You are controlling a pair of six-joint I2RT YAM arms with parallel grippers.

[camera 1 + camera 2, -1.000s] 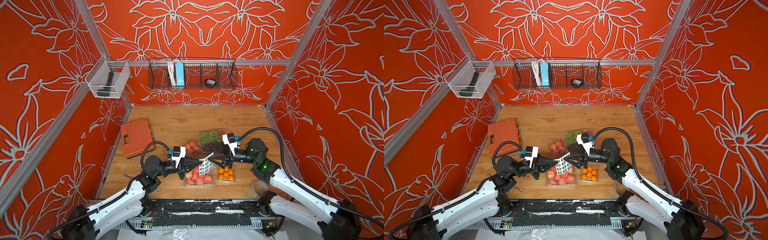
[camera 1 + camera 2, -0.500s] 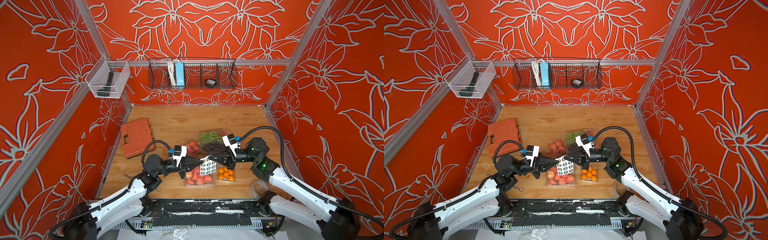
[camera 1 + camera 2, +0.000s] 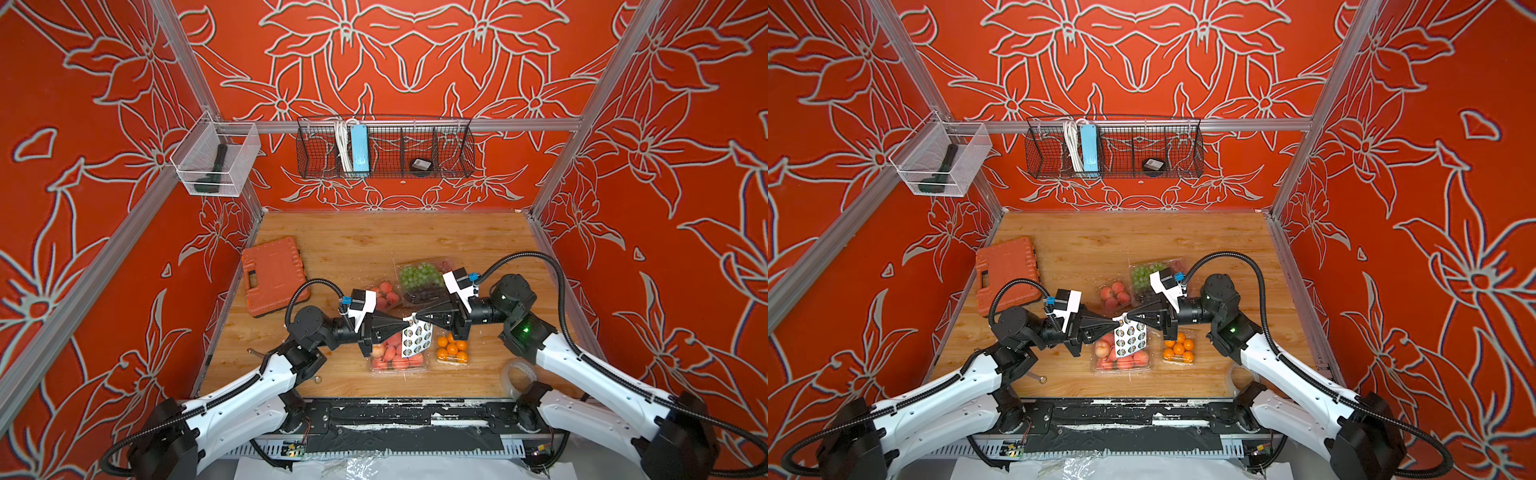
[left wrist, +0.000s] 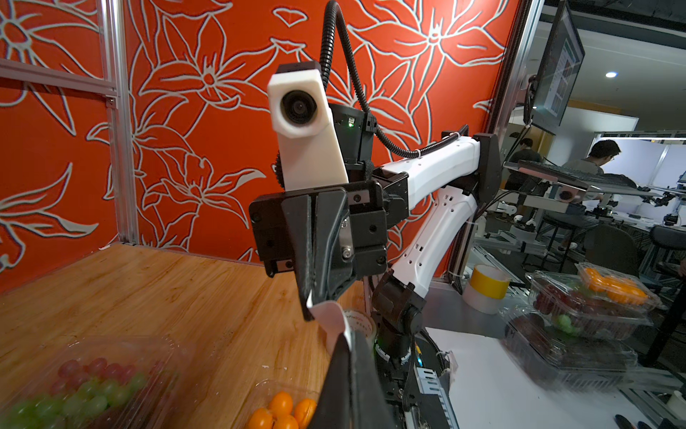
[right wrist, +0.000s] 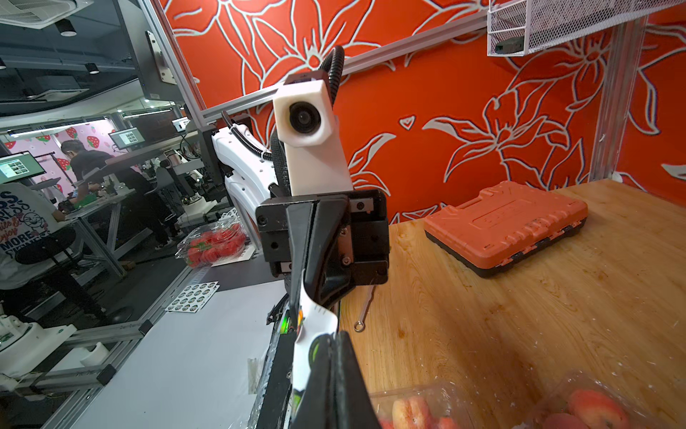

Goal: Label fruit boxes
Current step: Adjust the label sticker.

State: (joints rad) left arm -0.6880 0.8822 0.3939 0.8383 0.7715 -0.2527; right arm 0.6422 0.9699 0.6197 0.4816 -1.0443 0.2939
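Right pincer (image 3: 417,319) has closed in and clamped the top corner of the sheet (image 3: 417,341); left pincer (image 3: 404,329) clenched on the same edge, tip to tip. Sheet hangs over the big peach box (image 3: 388,362), oranges (image 3: 453,352) beside — grapes (image 3: 422,276), small peaches (image 3: 386,292) behind. Peel slowly away from left, backing taut — can't tell if right caught just a sticker.

box of oranges (image 3: 452,352) right of large peach box (image 3: 386,359); grape box (image 3: 417,276) behind them.
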